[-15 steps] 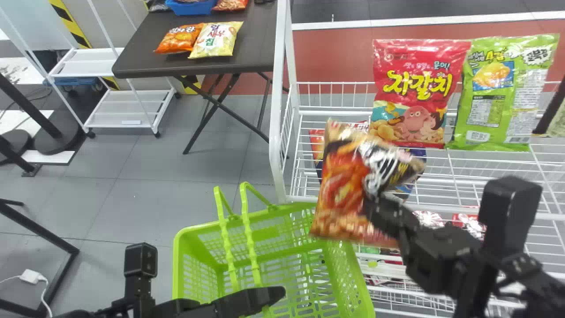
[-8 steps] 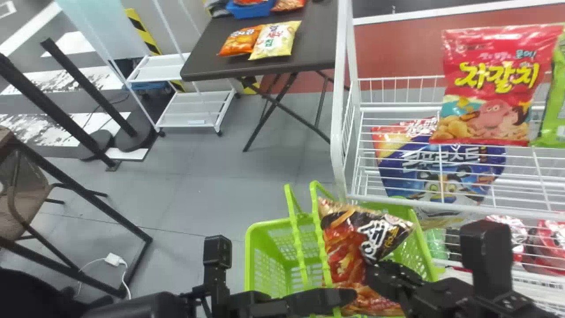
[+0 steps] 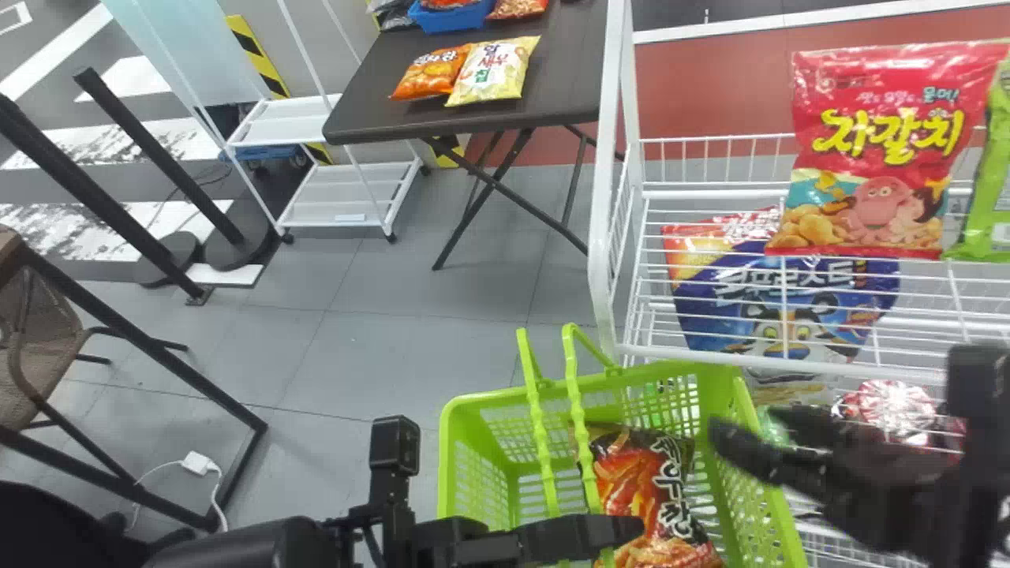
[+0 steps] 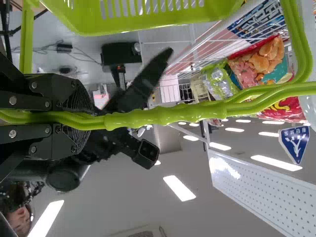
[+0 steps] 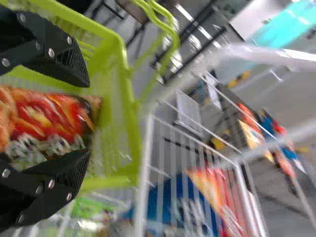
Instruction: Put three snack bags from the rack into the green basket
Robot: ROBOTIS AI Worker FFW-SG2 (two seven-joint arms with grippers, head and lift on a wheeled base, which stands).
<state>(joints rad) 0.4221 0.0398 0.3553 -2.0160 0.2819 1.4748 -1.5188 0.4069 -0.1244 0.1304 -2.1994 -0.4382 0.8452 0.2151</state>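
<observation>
Head view: snack bag (image 3: 659, 497) down inside green basket (image 3: 678, 369), by its right edge; likely one of three done, two left. Red bag (image 3: 888, 158) and green bag (image 3: 990, 201) on rack (image 3: 601, 252). Right end effector (image 5: 90, 118) spread, empty; left end effector (image 4: 94, 120) pinching basket handle (image 4: 168, 114).

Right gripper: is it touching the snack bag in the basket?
Apart. The head view shows the right gripper over the side of the green basket, with basket mesh visible between it and the snack bag.
</observation>
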